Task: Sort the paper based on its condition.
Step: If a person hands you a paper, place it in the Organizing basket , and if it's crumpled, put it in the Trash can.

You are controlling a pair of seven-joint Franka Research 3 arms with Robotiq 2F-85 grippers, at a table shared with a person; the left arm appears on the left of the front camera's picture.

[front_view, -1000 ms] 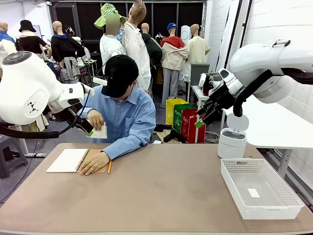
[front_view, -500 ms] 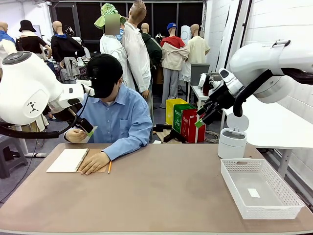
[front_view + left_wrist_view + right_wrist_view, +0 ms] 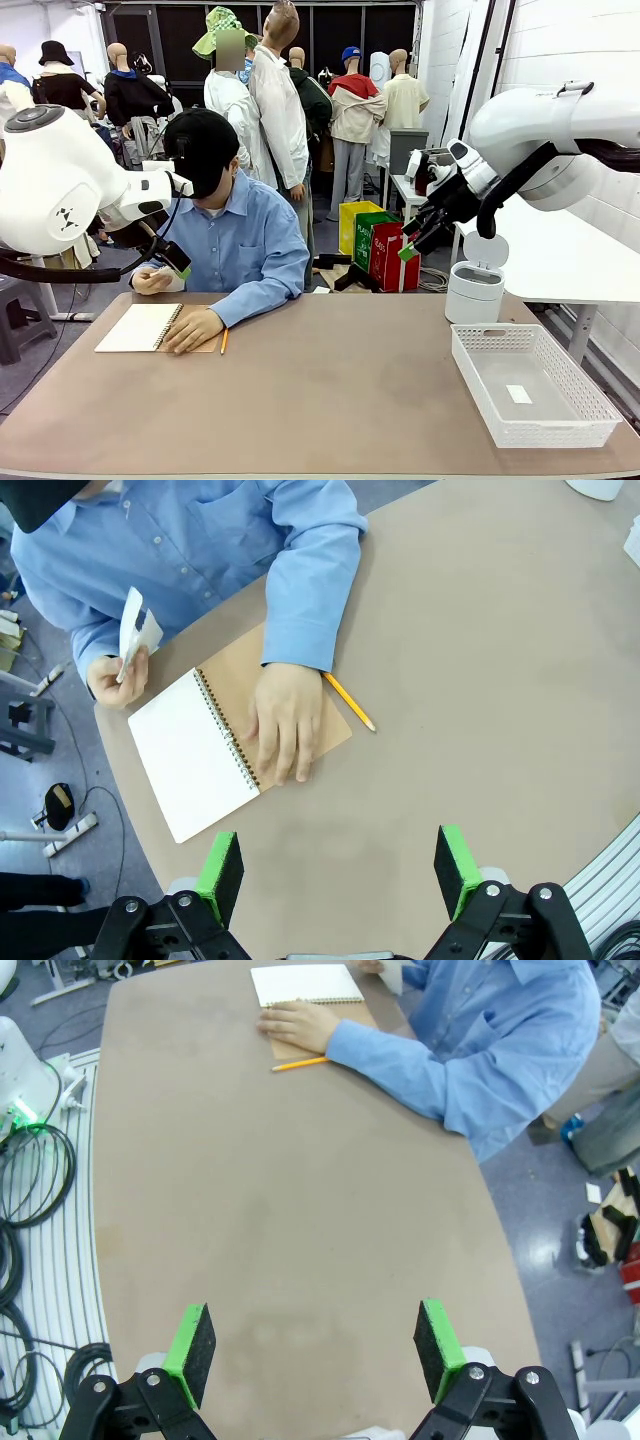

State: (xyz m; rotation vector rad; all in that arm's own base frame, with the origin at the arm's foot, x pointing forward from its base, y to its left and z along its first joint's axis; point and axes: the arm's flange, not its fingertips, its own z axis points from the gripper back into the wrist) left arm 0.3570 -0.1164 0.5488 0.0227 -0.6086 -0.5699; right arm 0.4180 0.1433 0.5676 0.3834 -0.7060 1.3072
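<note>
The paper (image 3: 135, 630) was off the counter (image 3: 480, 680), pinched upright in the person's hand (image 3: 112, 675) at 10 o'clock in the left wrist view, just past the counter edge. The person's other hand (image 3: 285, 720) lay flat on the open notebook (image 3: 190, 755). A pencil (image 3: 348, 700) lay at that hand's 3 o'clock. The brown counter surface was plain and smooth. A white basket (image 3: 590, 425) stood at 4 o'clock in the front view, with a small white scrap (image 3: 518, 394) inside. A white bin (image 3: 474, 290) stood beyond the basket. The left gripper (image 3: 338, 865) was raised above the counter, jaws apart. The right gripper (image 3: 315, 1350) was likewise raised, jaws apart.
</note>
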